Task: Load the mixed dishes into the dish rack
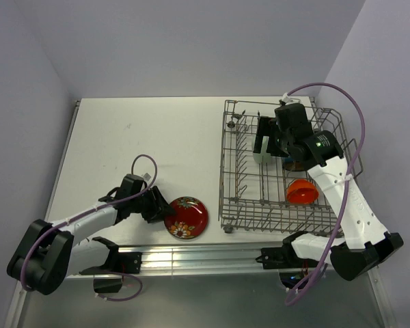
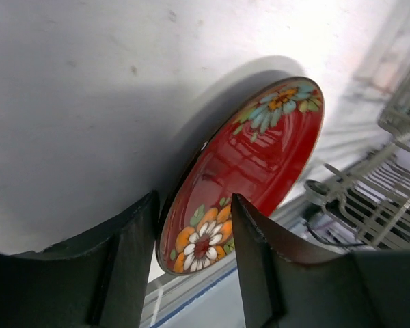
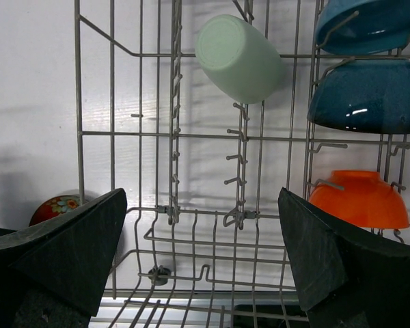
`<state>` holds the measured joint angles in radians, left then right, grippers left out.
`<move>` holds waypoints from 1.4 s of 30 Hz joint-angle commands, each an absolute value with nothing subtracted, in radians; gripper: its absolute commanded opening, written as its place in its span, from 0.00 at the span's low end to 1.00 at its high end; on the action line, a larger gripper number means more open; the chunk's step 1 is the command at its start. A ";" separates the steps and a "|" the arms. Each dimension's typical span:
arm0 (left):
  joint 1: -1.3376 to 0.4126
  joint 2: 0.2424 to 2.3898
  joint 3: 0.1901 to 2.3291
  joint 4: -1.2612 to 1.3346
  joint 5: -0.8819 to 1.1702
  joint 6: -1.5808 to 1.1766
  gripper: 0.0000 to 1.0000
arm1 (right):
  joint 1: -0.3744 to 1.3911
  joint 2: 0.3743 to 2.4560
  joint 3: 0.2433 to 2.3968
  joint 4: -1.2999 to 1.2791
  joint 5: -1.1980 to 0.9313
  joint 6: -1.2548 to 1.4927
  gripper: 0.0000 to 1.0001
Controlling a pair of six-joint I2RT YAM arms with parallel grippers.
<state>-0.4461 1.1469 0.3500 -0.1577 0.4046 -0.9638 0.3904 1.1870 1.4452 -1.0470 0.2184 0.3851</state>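
Note:
The red patterned plate [image 1: 186,217] sits at the table's near edge, just left of the dish rack [image 1: 225,171]. My left gripper [image 1: 161,209] is closing on its left rim. In the left wrist view the plate [image 2: 260,150] is tilted, with its flowered rim between the fingers [image 2: 133,253]. My right gripper [image 1: 267,141] hangs open and empty over the rack. The rack holds the pale green cup [image 3: 239,58], the blue bowl [image 3: 369,96], another bluish bowl [image 3: 369,24] and the orange-red bowl [image 3: 359,198]. The plate also shows in the right wrist view [image 3: 55,205].
The grey wire rack [image 3: 191,137] fills the table's right side, with upright tines and a small wheel [image 1: 227,228] at its near left corner. An aluminium rail [image 1: 191,258] runs along the near edge. Purple cables loop round both arms.

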 commanded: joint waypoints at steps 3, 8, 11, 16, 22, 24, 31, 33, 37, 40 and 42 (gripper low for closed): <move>-0.437 1.244 0.298 0.078 0.511 -0.973 0.49 | 0.397 1.137 1.430 -1.008 0.222 0.387 0.99; -0.437 1.396 0.298 0.170 0.563 -0.969 0.28 | 0.399 1.117 1.408 -1.005 0.210 0.393 0.98; -0.434 1.497 0.314 0.192 0.566 -0.953 0.00 | 0.397 1.108 1.408 -1.012 0.216 0.396 0.98; -0.428 1.534 0.382 0.048 0.499 -0.917 0.00 | 0.397 1.097 1.428 -1.029 0.225 0.391 0.98; -0.423 1.252 0.524 -0.386 0.160 -0.942 0.00 | 0.397 1.092 1.439 -1.032 0.221 0.396 0.98; -0.423 1.155 0.625 -0.569 0.059 -0.951 0.00 | 0.397 1.103 1.440 -1.031 0.218 0.396 0.98; -0.423 1.048 0.889 -0.752 -0.152 -0.876 0.00 | 0.397 1.141 1.460 -1.011 0.184 0.402 0.98; -0.423 1.046 0.934 -0.756 -0.156 -0.874 0.00 | 0.397 1.150 1.465 -1.006 0.178 0.405 0.98; -0.423 1.039 0.979 -0.770 -0.164 -0.855 0.00 | 0.397 1.155 1.466 -1.006 0.167 0.410 0.98; -0.423 1.017 1.035 -0.764 -0.187 -0.815 0.00 | 0.399 1.143 1.454 -1.008 0.179 0.410 0.98; -0.423 0.994 1.084 -0.738 -0.193 -0.779 0.00 | 0.397 1.134 1.450 -1.008 0.186 0.411 0.98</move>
